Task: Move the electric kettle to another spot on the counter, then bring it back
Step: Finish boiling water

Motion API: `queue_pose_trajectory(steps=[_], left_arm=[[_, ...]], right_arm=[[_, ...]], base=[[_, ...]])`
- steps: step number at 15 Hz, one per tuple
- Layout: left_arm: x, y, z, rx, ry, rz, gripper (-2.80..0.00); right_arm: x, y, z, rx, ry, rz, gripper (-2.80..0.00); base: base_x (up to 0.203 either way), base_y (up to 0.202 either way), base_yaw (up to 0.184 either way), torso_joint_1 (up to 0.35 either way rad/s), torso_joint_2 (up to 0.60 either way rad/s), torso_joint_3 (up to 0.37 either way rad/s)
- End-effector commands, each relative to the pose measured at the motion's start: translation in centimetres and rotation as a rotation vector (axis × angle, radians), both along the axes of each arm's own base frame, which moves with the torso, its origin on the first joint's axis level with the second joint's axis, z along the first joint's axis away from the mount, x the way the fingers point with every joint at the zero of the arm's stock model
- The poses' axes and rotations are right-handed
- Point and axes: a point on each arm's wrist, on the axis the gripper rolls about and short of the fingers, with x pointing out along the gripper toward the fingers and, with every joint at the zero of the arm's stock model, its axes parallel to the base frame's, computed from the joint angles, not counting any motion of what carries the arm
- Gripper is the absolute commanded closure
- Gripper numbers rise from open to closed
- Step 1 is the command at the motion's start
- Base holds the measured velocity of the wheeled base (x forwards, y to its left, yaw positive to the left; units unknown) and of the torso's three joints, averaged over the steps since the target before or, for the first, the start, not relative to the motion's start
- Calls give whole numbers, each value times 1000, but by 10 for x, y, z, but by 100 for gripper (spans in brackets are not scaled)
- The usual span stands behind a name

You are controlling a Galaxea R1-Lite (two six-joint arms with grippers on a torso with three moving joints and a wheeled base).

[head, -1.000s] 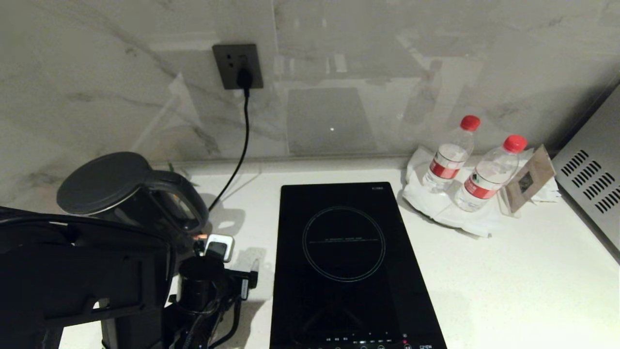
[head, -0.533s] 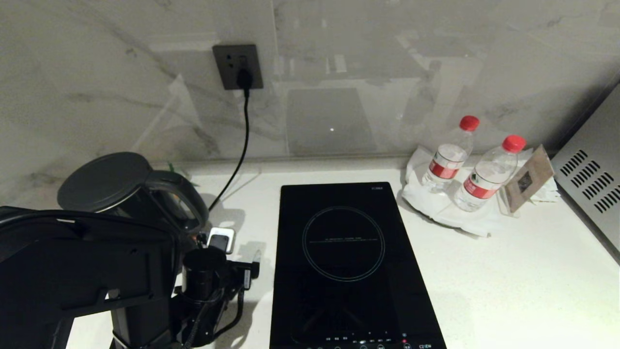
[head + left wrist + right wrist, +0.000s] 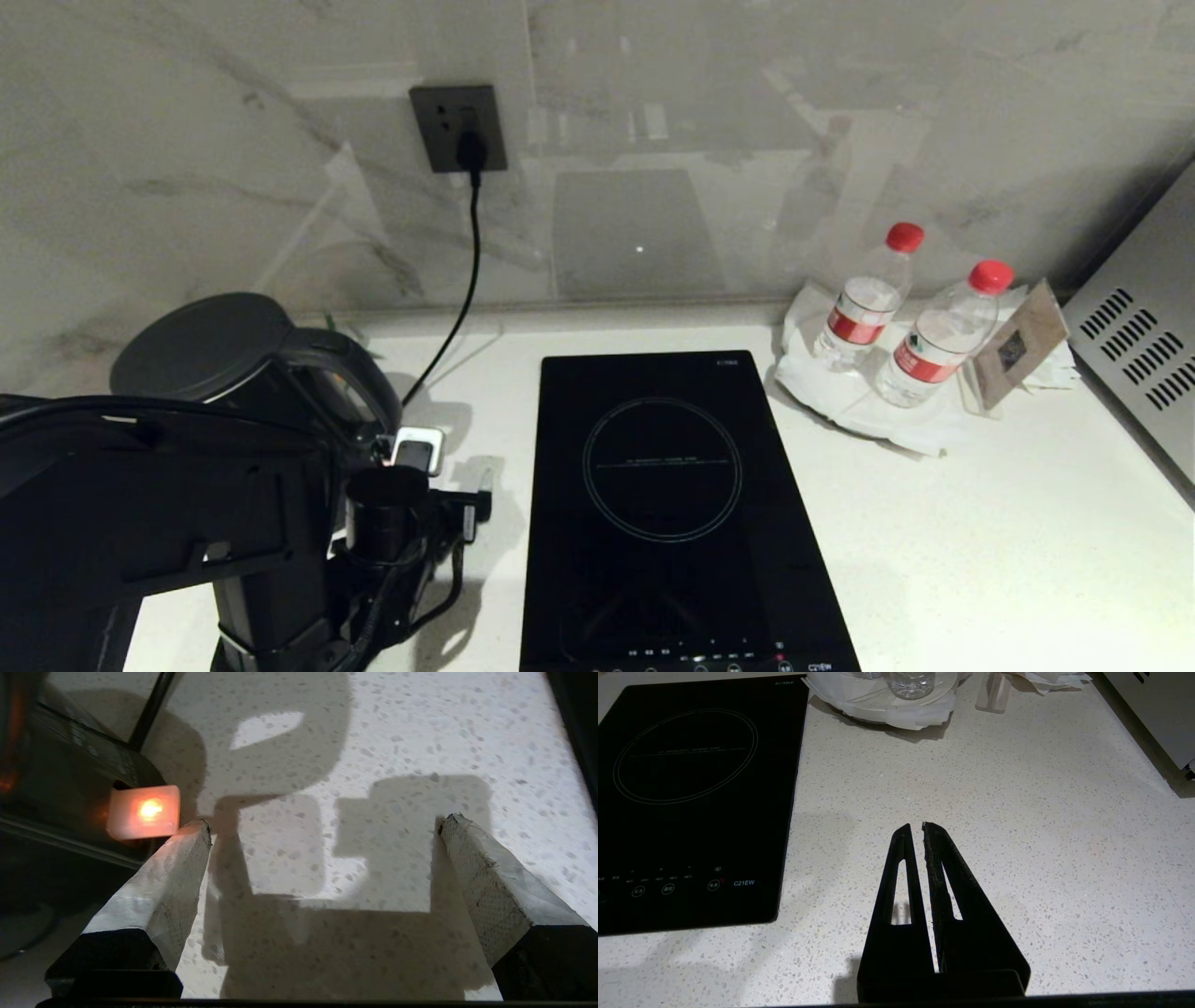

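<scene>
- One white speckled counter (image 3: 980, 532) spans the whole scene and runs back to a marble wall.
- Set flush in the middle of it is a black induction hob (image 3: 663, 504), with a grey appliance (image 3: 1144, 364) at the far right edge.
- At the counter's left end stands the electric kettle (image 3: 233, 364), its loop handle turned toward the hob and its lower body hidden behind the left arm (image 3: 159, 523).
- Near the back right corner, two water bottles (image 3: 938, 341) with red caps stand on a white cloth.
- A black cord (image 3: 467, 271) hangs from the wall socket (image 3: 457, 126) down toward the kettle.
- The left gripper (image 3: 324, 826) hovers over bare counter just beside the kettle's foot, fingers (image 3: 163, 891) spread wide and holding nothing; one fingertip is next to the glowing orange switch (image 3: 144, 811).
- The right gripper (image 3: 916, 828) hangs above the counter right of the hob, its fingers together and empty.
</scene>
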Motion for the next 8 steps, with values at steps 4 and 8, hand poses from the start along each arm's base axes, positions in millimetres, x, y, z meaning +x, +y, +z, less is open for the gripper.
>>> queue_pose_trajectory(steps=[4, 8], left_arm=[[3, 1, 7, -10, -33, 7, -280], [2, 0, 13, -4, -49, 1, -280]], right_arm=[[0, 0, 0, 0, 1, -1, 0], [0, 0, 0, 0, 1, 0, 0]], base=[[0, 0, 0, 0, 0, 0], [0, 0, 0, 0, 0, 0]])
